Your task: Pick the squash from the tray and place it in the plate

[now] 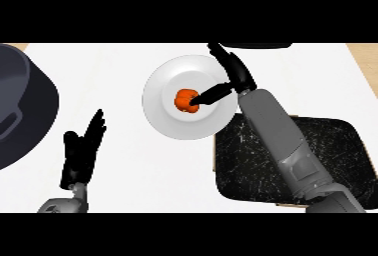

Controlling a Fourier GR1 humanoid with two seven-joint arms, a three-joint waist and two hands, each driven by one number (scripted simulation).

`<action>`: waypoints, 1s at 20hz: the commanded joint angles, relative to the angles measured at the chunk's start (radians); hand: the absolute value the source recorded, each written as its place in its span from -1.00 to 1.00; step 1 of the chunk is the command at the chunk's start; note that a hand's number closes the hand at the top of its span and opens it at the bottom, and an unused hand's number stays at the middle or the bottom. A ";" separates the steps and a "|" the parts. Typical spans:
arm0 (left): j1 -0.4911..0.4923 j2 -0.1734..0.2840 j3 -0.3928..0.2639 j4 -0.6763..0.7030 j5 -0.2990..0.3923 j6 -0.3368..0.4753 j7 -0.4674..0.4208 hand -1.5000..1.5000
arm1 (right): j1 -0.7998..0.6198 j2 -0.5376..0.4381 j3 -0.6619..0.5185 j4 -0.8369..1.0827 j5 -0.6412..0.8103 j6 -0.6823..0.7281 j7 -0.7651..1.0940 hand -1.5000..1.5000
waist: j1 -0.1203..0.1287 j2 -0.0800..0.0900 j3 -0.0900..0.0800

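White worktop (111, 65) fills the head view, with a strip of pale wood showing at the upper right corner. A white plate (166, 107) sits near the middle of the worktop, and the small orange squash (184, 100) lies on it, at about the plate's centre. The robot's right hand (235, 70) reaches over the plate's right rim, its grey forearm crossing up from the lower right. The thumb of that hand points left and touches the squash on its right side, while the fingers (221, 55) stretch straight up and away past the plate's upper edge, not curled round anything; the hand stands open, with only the thumb meeting the squash. A black tray (336, 145) with a speckled surface lies just beside the plate on its lower right, partly hidden under the right forearm, and nothing can be seen resting on its visible part. At the lower left, well apart from the plate, the left hand (77, 152) shows above its grey wrist, its fingers straight and pointing upward, holding nothing. A large dark round vessel (22, 107) occupies the left edge of the view, only partly in sight.
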 commanded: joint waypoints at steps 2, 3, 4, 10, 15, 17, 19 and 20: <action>0.031 -0.001 0.000 0.029 -0.002 -0.022 -0.045 0.00 | -0.004 0.010 -0.009 0.055 0.033 -0.034 -0.040 -1.00 | 0.003 0.001 0.000; 0.078 -0.024 -0.033 -0.072 -0.017 0.005 -0.003 0.00 | -0.042 0.033 -0.008 0.044 0.037 -0.072 0.022 -1.00 | 0.005 -0.001 0.000; 0.009 -0.020 -0.030 -0.049 -0.034 0.015 0.043 0.00 | -0.030 0.022 -0.020 0.105 0.044 -0.072 -0.041 -1.00 | 0.008 0.003 0.000; 0.022 -0.011 -0.006 -0.031 -0.005 -0.019 0.013 0.00 | -0.022 0.027 -0.017 0.151 0.089 -0.146 -0.061 -1.00 | 0.010 0.004 0.000; 0.019 -0.041 -0.031 -0.030 -0.046 0.017 0.021 0.00 | -0.004 -0.016 -0.027 0.176 0.105 -0.134 -0.075 -1.00 | 0.011 0.004 0.000; 0.023 0.028 0.014 -0.108 0.007 -0.048 0.089 0.00 | -0.039 -0.034 -0.022 0.166 0.116 -0.135 -0.005 -1.00 | 0.011 0.001 0.000; -0.017 -0.025 0.002 -0.016 -0.022 -0.003 0.045 0.00 | -0.011 -0.019 -0.022 0.146 0.123 -0.154 -0.007 -1.00 | 0.000 0.000 0.000; 0.014 0.006 0.023 -0.033 0.000 -0.039 0.009 0.00 | 0.026 -0.029 -0.026 0.140 0.122 -0.148 -0.037 -1.00 | 0.000 0.000 0.000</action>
